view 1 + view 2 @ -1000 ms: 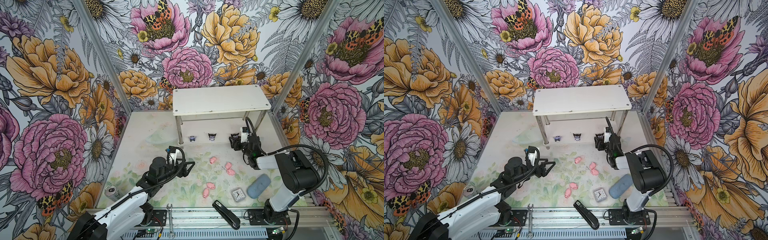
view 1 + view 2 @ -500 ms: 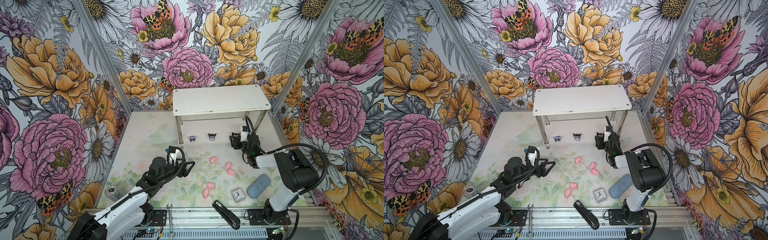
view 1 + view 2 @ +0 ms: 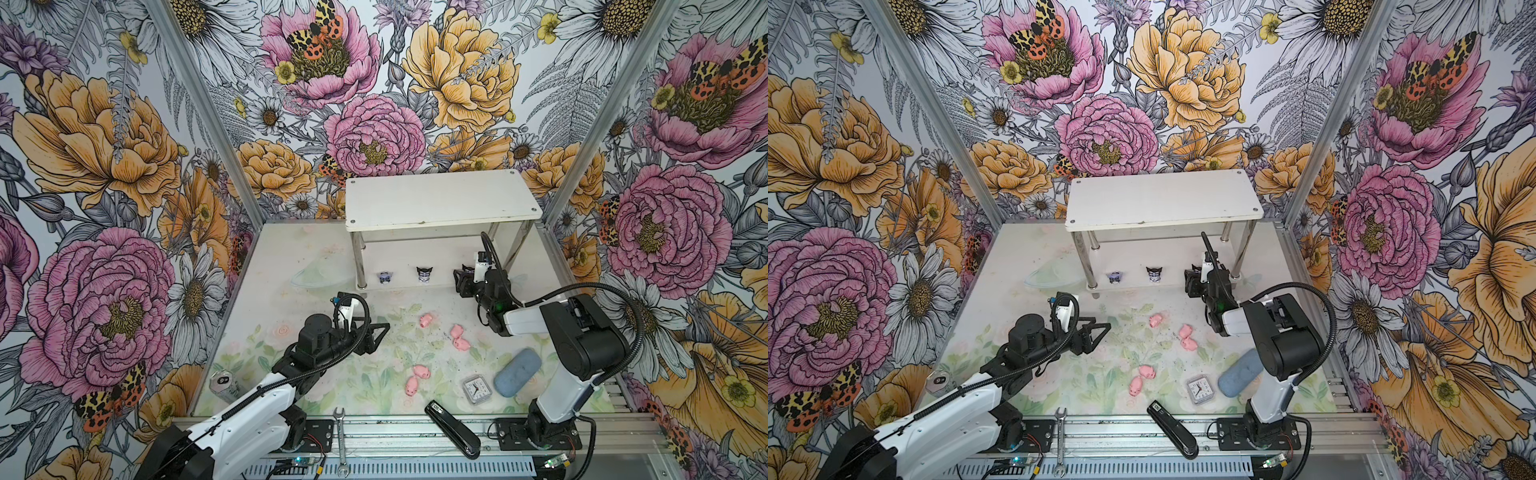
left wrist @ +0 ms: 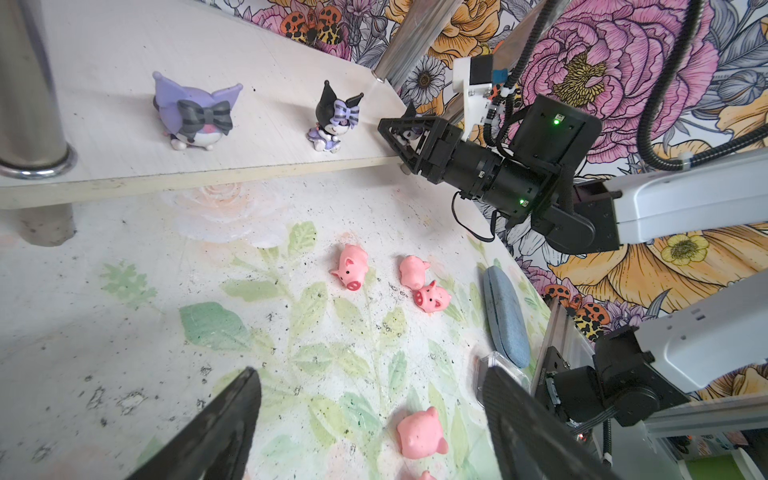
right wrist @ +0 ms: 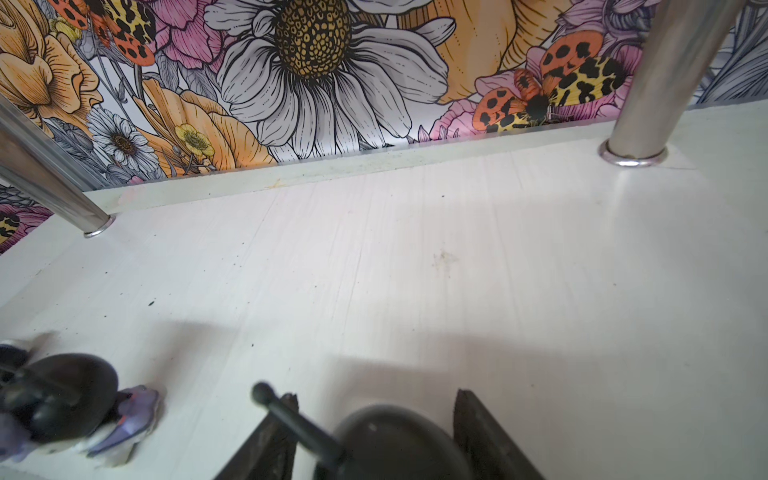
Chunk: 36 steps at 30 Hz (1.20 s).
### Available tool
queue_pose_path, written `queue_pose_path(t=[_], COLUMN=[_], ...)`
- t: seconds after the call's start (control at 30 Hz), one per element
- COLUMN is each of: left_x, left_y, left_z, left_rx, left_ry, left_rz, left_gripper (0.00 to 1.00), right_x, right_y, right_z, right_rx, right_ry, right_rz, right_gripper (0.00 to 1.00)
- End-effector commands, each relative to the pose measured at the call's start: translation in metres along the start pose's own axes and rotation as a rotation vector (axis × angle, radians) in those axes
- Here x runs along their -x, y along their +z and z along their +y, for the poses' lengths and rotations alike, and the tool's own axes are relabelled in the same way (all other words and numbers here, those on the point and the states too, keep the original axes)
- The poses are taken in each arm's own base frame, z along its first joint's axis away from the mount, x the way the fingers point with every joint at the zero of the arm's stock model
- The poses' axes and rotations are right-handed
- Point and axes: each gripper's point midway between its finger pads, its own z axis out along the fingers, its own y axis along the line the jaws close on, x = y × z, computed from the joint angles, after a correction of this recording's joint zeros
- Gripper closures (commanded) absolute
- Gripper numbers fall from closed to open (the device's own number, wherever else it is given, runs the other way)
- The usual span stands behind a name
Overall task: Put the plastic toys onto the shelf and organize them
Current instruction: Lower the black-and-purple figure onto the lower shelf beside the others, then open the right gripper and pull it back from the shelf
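The third black-eared figurine (image 5: 399, 440) is found upright between the jaws of the right gripper (image 3: 464, 283), at the front edge of the shelf's lower tier (image 5: 457, 270), beside two figurines (image 3: 424, 274). The jaws stand partly apart about its head, and whether they clamp it cannot be told. Five pink pigs (image 3: 425, 320) lie on the table (image 3: 274, 316) nearer the left gripper (image 3: 376, 334) (wide open, empty), and a chrome leg (image 3: 515, 245) stands close behind the right wrist.

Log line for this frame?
left gripper open | right gripper around third figurine at shelf lower tier | two figurines placed | five pigs on table
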Motion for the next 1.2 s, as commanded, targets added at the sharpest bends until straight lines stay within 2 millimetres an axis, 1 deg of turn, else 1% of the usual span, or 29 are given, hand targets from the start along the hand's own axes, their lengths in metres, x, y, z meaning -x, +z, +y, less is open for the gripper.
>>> queue_pose_path(t=[0.0, 0.23, 0.27, 0.3, 0.43, 0.53, 0.73, 0.87, 1.0, 1.1, 1.17], left_x=[0.004, 0.003, 0.003, 0.004, 0.005, 0.006, 0.007, 0.009, 0.008, 0.008, 0.008], left_y=[-0.003, -0.003, -0.003, -0.003, -0.004, -0.005, -0.007, -0.009, -0.010, -0.010, -0.010], left_z=[-0.002, -0.002, -0.002, -0.002, -0.003, -0.004, -0.005, -0.006, -0.006, -0.007, -0.005], left_rx=[-0.015, -0.015, -0.015, -0.017, -0.021, -0.023, -0.021, -0.023, -0.022, -0.024, -0.016], left_ry=[0.006, 0.007, 0.006, 0.007, 0.007, 0.008, 0.012, 0.012, 0.012, 0.010, 0.007], left_rz=[-0.022, -0.022, -0.022, -0.024, -0.026, -0.031, -0.038, -0.045, -0.046, -0.044, -0.041], left_gripper=[0.14, 0.14, 0.14, 0.14, 0.13, 0.13, 0.12, 0.12, 0.12, 0.12, 0.12], right_x=[-0.012, -0.014, -0.013, -0.011, -0.004, 0.003, 0.021, 0.035, 0.043, 0.042, 0.037], right_y=[0.002, -0.004, -0.005, -0.007, -0.015, -0.025, -0.051, -0.080, -0.112, -0.134, -0.145], right_z=[-0.004, -0.003, -0.003, -0.003, -0.002, -0.004, 0.001, 0.004, 0.003, 0.001, 0.002], right_rx=[-0.027, -0.037, -0.037, -0.037, -0.043, -0.058, -0.053, -0.056, -0.072, -0.090, -0.089], right_ry=[-0.007, -0.023, -0.024, -0.026, -0.037, -0.045, -0.044, -0.040, -0.032, -0.008, -0.008], right_rz=[0.028, 0.038, 0.039, 0.037, 0.026, 0.014, -0.017, -0.047, -0.070, -0.053, -0.018], right_gripper=[0.36, 0.31, 0.10, 0.00, 0.00, 0.00, 0.00, 0.00, 0.00, 0.00, 0.00])
